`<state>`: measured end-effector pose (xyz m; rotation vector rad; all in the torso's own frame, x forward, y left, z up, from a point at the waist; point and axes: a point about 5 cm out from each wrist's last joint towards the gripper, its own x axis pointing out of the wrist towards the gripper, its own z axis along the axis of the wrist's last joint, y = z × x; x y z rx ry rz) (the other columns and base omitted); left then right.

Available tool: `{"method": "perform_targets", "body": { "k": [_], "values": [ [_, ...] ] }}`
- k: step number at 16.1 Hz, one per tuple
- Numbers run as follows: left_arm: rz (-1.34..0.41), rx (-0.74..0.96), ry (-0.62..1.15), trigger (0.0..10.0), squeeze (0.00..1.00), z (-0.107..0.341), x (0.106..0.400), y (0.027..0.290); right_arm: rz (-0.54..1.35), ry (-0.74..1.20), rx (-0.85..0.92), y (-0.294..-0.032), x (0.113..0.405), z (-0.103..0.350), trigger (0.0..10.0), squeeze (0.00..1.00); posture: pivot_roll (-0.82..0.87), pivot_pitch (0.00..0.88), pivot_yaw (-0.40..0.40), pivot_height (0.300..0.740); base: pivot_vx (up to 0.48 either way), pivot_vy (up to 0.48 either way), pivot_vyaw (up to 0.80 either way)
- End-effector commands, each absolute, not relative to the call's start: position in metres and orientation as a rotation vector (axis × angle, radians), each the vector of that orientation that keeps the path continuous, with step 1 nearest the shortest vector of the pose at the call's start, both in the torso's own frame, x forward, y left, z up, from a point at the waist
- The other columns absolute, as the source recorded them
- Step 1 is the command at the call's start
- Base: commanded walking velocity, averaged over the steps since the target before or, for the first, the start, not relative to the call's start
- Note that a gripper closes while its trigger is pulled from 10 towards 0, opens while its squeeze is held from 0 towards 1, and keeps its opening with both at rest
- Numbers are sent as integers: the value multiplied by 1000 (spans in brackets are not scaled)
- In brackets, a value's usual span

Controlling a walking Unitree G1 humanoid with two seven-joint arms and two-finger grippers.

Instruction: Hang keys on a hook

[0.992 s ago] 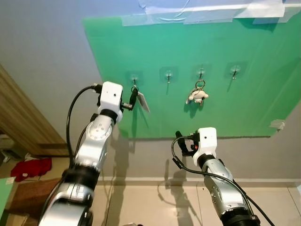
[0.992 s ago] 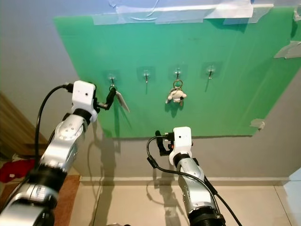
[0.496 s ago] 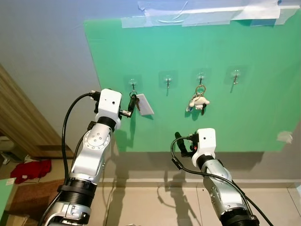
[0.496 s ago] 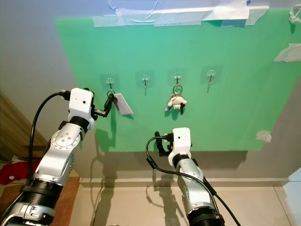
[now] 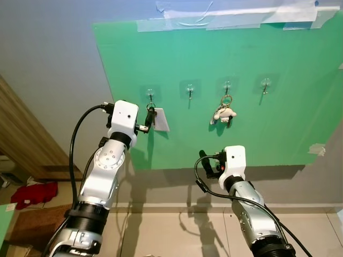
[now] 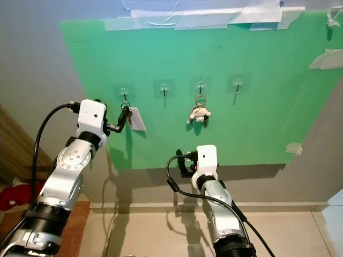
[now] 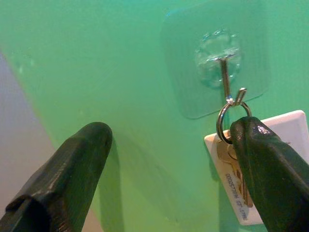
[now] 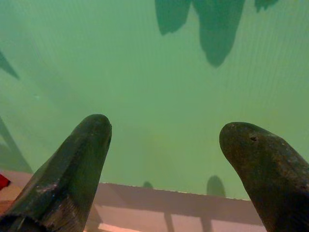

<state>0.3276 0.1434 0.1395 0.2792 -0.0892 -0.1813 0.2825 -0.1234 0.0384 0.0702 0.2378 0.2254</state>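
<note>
On green board: 4 clear stick-on hooks in a row, 2 loaded.
Leftmost hook carries keys on a metal ring with flat white tag; third hook carries a plush-charm keyring. Left gripper is spread wide at the keys, one finger touching the tag. Right gripper is spread too, lower, facing bare board.

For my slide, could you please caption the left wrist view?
Open left claw at the leftmost hook, key ring and white tag hanging on it.
</note>
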Motion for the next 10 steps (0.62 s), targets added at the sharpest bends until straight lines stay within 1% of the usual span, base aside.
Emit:
{"method": "perform_targets", "body": {
  "k": [1,3,5,7,10],
  "values": [
    [-174,355,-58,10000,0,128,323,149,239,222,64,-120,286,42,10000,0,13,0,103,740,0,0,0],
    [-192,416,-137,10000,0,135,321,144,242,223,64,-120,286,43,10000,0,17,0,100,740,0,0,0],
    [-172,417,-163,10000,0,137,321,146,244,223,63,-119,287,43,10000,0,17,0,97,740,0,0,0],
    [-149,389,-159,10000,0,137,323,149,248,224,62,-119,286,42,10000,0,15,0,95,740,0,0,0],
    [-122,293,-94,10000,0,128,319,153,244,219,59,-121,285,43,10000,0,14,0,96,740,0,0,0]
  ]
}}
